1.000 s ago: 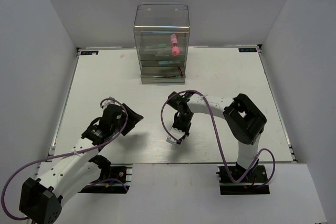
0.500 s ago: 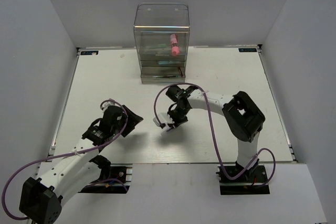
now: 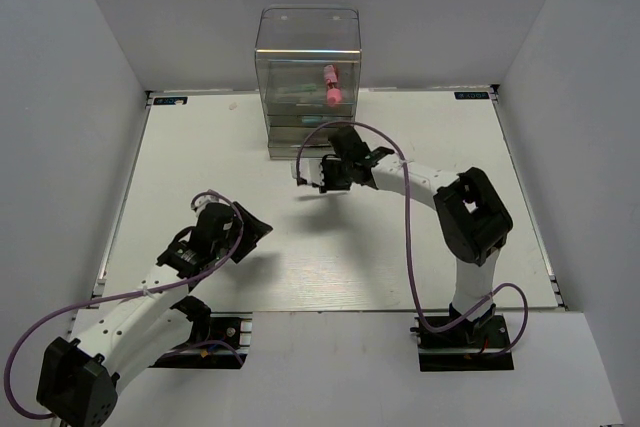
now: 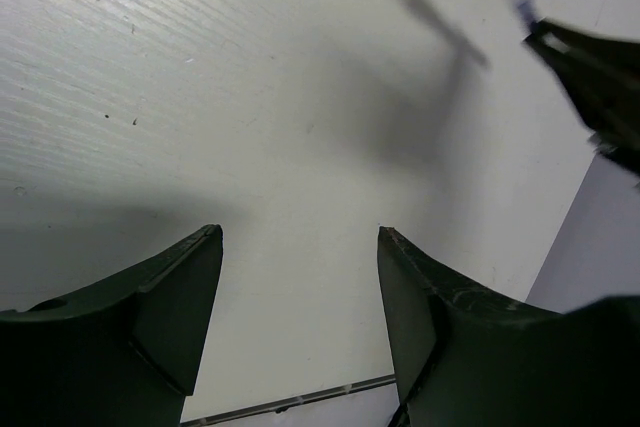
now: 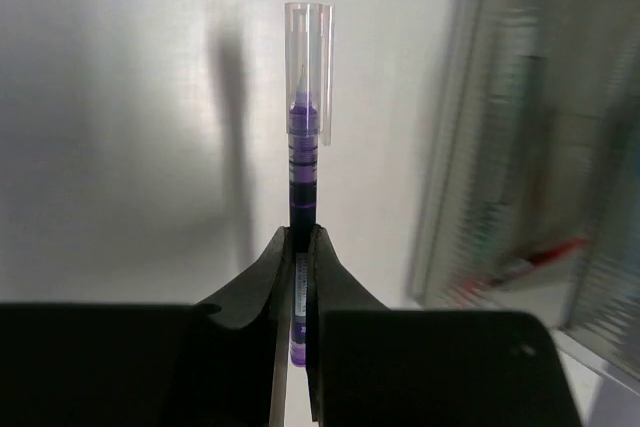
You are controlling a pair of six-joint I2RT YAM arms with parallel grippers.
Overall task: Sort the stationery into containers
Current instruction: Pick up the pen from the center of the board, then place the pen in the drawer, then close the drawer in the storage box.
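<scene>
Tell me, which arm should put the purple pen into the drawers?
The right one. The right pincer grips the purple pen close to the drawer box; the left pincer is open, empty and farther from it.

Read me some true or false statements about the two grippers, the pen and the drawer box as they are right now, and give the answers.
1. The right gripper is shut on a purple pen. True.
2. The left gripper holds a marker. False: its jaws stand open with nothing between them.
3. The pink tube lies outside the box. False: it sits inside the box, in the upper part.
4. The pen has a clear cap. True.
5. The left gripper is nearer the box than the right gripper. False: the right gripper is just in front of the box, and the left is well back from it.
</scene>
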